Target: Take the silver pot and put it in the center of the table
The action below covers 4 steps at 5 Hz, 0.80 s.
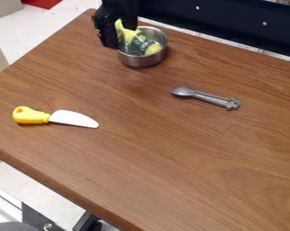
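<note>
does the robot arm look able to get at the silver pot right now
Probably yes: the end effector hangs right at the silver pot, by its left rim in the view, and the knife and spoon lie well away. The yellow-green item inside might crowd the grasp a little.

So the fixed camera looked down at a slant from above, well apart from the gripper (120, 36) and facing across the tabletop (171, 158) toward it. Most of what it caught was table on the gripper's near side.

The brown wood-grained worktop (171, 158) carries a silver pot (142, 60), a grey spoon (208, 98) and a yellow-handled knife (61, 117).
</note>
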Available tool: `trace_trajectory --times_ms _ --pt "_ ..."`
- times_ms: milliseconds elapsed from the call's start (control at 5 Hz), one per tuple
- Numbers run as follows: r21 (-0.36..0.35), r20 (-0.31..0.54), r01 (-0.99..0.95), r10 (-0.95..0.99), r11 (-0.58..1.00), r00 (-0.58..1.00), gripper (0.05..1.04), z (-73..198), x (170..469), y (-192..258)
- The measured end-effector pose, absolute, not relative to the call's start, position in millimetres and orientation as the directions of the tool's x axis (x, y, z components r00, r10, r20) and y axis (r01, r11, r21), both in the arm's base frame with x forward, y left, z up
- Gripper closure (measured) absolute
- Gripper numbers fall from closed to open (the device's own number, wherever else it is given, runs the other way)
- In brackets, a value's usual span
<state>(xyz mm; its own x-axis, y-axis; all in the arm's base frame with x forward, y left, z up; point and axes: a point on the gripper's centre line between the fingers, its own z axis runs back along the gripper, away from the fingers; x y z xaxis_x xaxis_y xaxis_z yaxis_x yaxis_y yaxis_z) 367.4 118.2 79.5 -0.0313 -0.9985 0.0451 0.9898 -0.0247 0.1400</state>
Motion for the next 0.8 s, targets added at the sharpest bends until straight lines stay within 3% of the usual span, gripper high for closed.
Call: trace_trajectory --times_ms 400,800 --pt "0.033 0.091 0.986 -0.982 -0.165 -0.168 0.085 55 367 118" --pt "0.046 0.08 0.979 -0.976 -0.198 -0.201 0.085 41 363 117"
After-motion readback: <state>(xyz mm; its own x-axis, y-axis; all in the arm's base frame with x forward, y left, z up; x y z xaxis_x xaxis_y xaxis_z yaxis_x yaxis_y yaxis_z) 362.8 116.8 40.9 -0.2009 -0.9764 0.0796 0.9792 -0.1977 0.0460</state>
